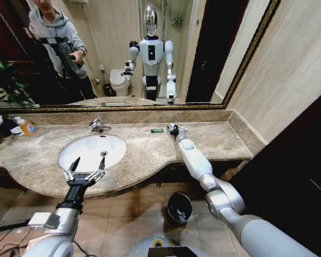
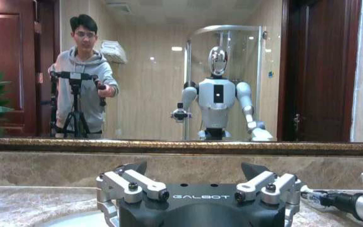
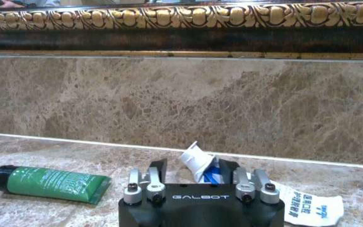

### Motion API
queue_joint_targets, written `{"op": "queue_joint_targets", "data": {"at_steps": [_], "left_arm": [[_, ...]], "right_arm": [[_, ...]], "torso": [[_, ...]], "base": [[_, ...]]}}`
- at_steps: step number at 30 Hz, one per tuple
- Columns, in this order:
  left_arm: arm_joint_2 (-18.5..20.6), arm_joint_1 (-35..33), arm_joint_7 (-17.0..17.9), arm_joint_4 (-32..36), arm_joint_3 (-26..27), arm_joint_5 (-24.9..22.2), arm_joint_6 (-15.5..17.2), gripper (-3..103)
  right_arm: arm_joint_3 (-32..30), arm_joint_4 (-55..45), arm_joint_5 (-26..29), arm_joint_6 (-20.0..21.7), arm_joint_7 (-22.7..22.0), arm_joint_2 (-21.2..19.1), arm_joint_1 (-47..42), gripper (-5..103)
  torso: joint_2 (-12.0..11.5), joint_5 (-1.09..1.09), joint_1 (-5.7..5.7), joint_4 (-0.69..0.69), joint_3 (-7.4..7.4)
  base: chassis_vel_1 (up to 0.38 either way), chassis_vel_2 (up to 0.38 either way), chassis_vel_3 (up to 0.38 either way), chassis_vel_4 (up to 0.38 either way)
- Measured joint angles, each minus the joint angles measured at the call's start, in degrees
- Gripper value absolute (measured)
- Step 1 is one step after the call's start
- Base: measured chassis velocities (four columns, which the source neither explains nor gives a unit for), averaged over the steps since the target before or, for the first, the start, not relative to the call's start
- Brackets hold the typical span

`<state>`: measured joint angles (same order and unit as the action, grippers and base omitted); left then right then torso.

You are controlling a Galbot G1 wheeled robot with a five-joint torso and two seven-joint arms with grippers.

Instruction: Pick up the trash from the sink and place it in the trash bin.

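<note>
Beige marble counter [image 1: 150,152], green tube [image 1: 157,130], white sachet [image 3: 311,205], pump bottle [image 1: 25,127]

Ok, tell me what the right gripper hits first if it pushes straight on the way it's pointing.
The right gripper points across the counter toward the back wall. First in line is the small white tube with blue between its fingers; beyond that, the marble backsplash below the mirror frame. The green tube lies off to one side.

arms: glossy white-grey shells | left tool [image 1: 86,165]: black, silver fingers, screws | right tool [image 3: 196,185]: black, "GALBOT" lettering
</note>
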<state>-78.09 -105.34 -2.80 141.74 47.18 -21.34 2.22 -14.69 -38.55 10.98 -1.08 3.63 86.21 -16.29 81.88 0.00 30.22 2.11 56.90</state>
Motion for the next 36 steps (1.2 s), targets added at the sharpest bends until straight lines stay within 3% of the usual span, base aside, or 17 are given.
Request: {"op": "queue_joint_targets", "data": {"at_steps": [2,3,5,11,24,36], "left_arm": [[0.0,0.0,0.0,0.0,0.0,0.0,0.0,100],[0.0,0.0,0.0,0.0,0.0,0.0,0.0,100],[0.0,0.0,0.0,0.0,0.0,0.0,0.0,100],[0.0,0.0,0.0,0.0,0.0,0.0,0.0,100],[0.0,0.0,0.0,0.0,0.0,0.0,0.0,100],[0.0,0.0,0.0,0.0,0.0,0.0,0.0,100]], "right_arm": [[0.0,-0.2,0.0,-0.1,0.0,-0.1,-0.1,51],[0.0,-0.3,0.0,-0.2,0.0,-0.1,-0.2,44],[0.0,-0.4,0.0,-0.2,0.1,-0.2,-0.3,44],[0.2,-1.5,-0.2,-0.3,0.6,-0.6,-1.1,28],[0.6,-8.7,1.5,1.6,0.3,-3.4,-4.5,24],[2.0,-31.2,7.9,5.7,-0.1,-12.2,-17.1,22]], "torso": [[0.0,0.00,0.00,0.00,0.00],[0.0,0.00,0.00,0.00,0.00],[0.0,0.01,0.00,0.00,0.00],[0.0,0.00,0.00,0.00,0.00],[0.0,0.00,0.00,0.00,0.00],[0.0,0.03,0.00,0.00,0.00]], "base": [[0.000,0.000,0.000,0.000],[0.000,0.000,0.000,0.000],[0.000,0.000,0.000,0.000],[0.000,0.000,0.000,0.000],[0.000,0.000,0.000,0.000],[0.000,0.000,0.000,0.000]]}}
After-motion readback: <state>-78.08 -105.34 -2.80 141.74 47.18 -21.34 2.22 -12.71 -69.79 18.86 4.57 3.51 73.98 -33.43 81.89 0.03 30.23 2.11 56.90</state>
